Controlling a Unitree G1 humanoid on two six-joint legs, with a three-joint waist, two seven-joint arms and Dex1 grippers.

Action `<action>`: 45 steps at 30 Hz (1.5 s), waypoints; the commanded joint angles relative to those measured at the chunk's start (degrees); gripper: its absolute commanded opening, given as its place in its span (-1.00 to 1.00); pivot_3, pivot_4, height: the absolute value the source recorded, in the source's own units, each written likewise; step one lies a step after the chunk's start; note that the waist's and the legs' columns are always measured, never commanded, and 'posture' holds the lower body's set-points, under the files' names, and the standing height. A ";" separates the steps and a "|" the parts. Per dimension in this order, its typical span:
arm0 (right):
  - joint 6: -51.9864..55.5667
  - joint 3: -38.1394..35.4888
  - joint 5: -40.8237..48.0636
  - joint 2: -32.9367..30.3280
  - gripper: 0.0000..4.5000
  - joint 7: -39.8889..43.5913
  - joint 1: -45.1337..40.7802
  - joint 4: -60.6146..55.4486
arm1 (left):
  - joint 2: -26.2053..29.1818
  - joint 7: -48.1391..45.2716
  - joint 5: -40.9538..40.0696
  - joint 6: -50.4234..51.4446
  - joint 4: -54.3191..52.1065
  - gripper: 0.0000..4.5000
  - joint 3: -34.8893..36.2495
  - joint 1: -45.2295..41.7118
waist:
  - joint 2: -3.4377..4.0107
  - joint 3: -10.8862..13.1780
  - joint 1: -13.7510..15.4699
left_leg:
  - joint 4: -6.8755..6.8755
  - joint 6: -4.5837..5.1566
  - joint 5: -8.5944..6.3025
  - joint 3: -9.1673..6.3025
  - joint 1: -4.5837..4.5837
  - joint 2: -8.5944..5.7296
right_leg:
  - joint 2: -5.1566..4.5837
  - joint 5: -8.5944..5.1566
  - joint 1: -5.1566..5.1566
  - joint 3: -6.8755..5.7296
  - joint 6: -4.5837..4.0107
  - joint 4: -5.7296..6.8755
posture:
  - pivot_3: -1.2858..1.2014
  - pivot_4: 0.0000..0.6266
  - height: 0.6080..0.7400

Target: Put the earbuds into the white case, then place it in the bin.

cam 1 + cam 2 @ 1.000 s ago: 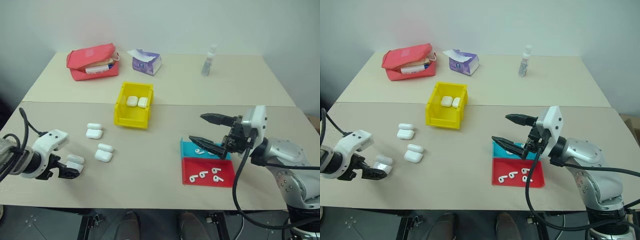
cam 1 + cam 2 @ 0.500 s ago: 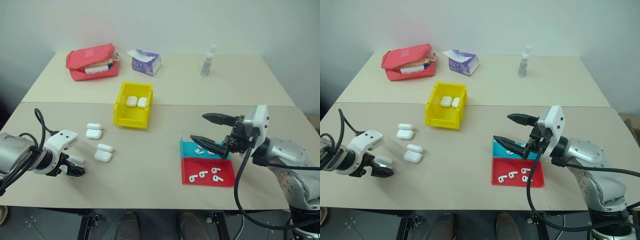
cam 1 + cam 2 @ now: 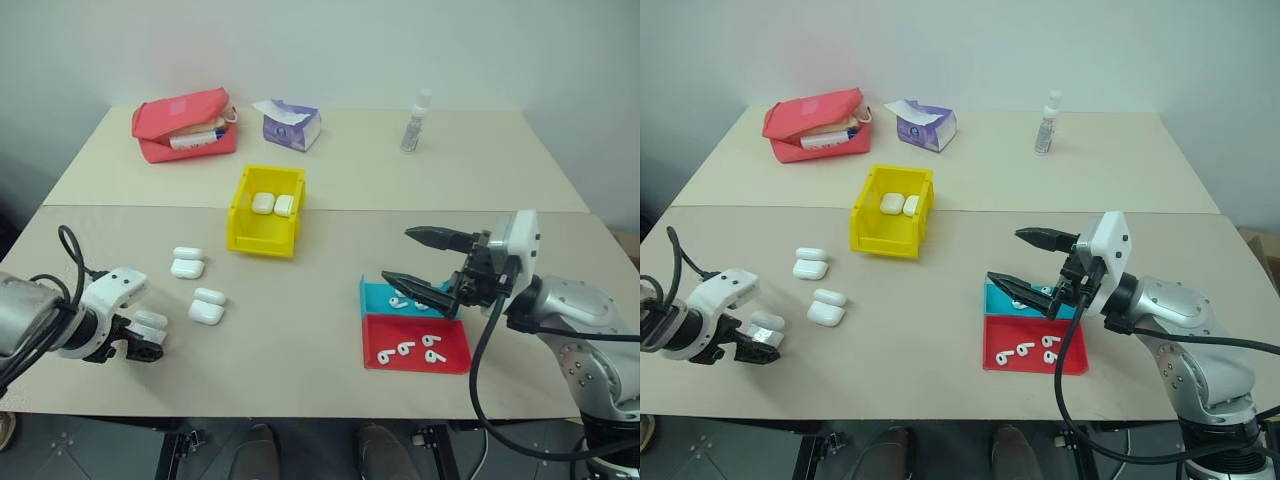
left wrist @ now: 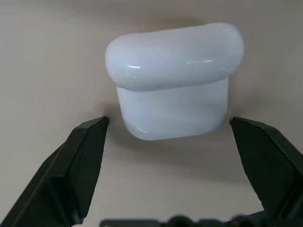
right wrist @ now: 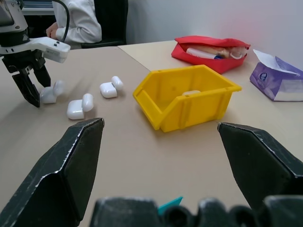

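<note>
With the left claw (image 3: 143, 338) hanging open astride the white case (image 4: 173, 80) lying at the table's (image 3: 300, 350) near left corner, uneven finger contact risks sliding the glossy shell sideways, out of the grip.

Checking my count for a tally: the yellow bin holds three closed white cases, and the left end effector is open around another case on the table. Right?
Not quite: the yellow bin holds two white cases, as the left eye view shows. The rest stands: the left end effector is open around another case on the table.
</note>
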 commanded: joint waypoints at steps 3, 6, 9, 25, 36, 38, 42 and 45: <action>-0.94 -1.25 0.12 -0.65 0.99 0.30 -0.44 -1.17 | -2.79 1.11 0.39 2.71 1.24 0.99 0.81 -2.88 | 0.01 -0.01 0.14 | 0.05 0.00 0.00 0.00 0.00 0.00 | 0.00 0.00 0.02 0.00 0.00 0.01 | 0.03 -0.52 1.00; -0.86 -1.54 0.35 -0.67 0.99 0.15 -0.11 -1.56 | -3.31 1.19 0.54 3.23 1.87 0.99 0.62 -4.43 | 0.01 -0.01 0.46 | 0.11 0.00 0.00 -0.04 -0.01 -0.01 | 0.00 0.00 0.03 -0.03 0.00 0.06 | 0.03 -0.52 1.00; -0.85 -1.69 0.51 -0.66 0.99 0.06 0.23 -1.88 | -3.53 1.22 0.57 3.46 2.20 0.99 0.16 -5.08 | 0.01 -0.01 0.54 | 0.16 0.00 0.00 -0.04 -0.04 -0.01 | 0.00 0.01 0.04 -0.03 0.01 0.06 | 0.03 -0.52 1.00; -1.59 -1.13 -0.12 -0.15 1.00 0.23 0.32 -1.08 | -3.48 2.35 -0.22 3.99 0.00 0.23 1.38 -2.31 | 0.01 -0.01 0.38 | 0.17 0.01 0.00 -0.05 -0.05 -0.01 | 0.00 0.01 0.04 -0.02 0.02 0.06 | 0.03 -0.52 1.00; -4.01 -1.04 -1.83 -0.20 1.00 2.41 -1.34 2.23 | -8.84 7.47 4.92 -7.88 -4.91 0.21 21.07 4.98 | -0.02 -0.01 0.11 | 0.23 0.01 0.00 -0.07 -0.04 0.00 | 0.00 0.01 0.03 -0.04 0.01 0.17 | 0.03 -0.52 1.00; -5.09 -1.05 -2.64 -0.24 1.00 2.96 -1.73 3.05 | -11.46 8.74 6.04 -13.48 -6.62 0.21 27.16 5.68 | -0.05 -0.02 0.10 | 0.30 0.01 0.00 -0.08 -0.10 0.00 | -0.01 0.01 0.03 -0.05 0.01 0.17 | 0.03 -0.52 1.00; -6.88 -1.36 -4.21 -0.31 1.00 3.22 -2.75 5.27 | -20.70 12.85 6.09 -23.95 -10.90 0.21 34.86 3.17 | -0.06 -0.02 0.31 | 0.32 0.01 0.00 -0.11 -0.08 0.00 | -0.02 0.03 0.09 -0.08 0.02 0.12 | 0.03 -0.52 1.00; -7.58 -1.00 -4.78 -0.18 1.00 3.56 -3.66 6.19 | -27.01 16.87 6.64 -28.60 -13.02 0.21 34.78 1.14 | -0.06 -0.04 0.33 | 0.39 0.01 0.00 -0.13 -0.05 -0.01 | -0.02 0.05 0.20 -0.08 0.06 0.11 | 0.03 -0.52 1.00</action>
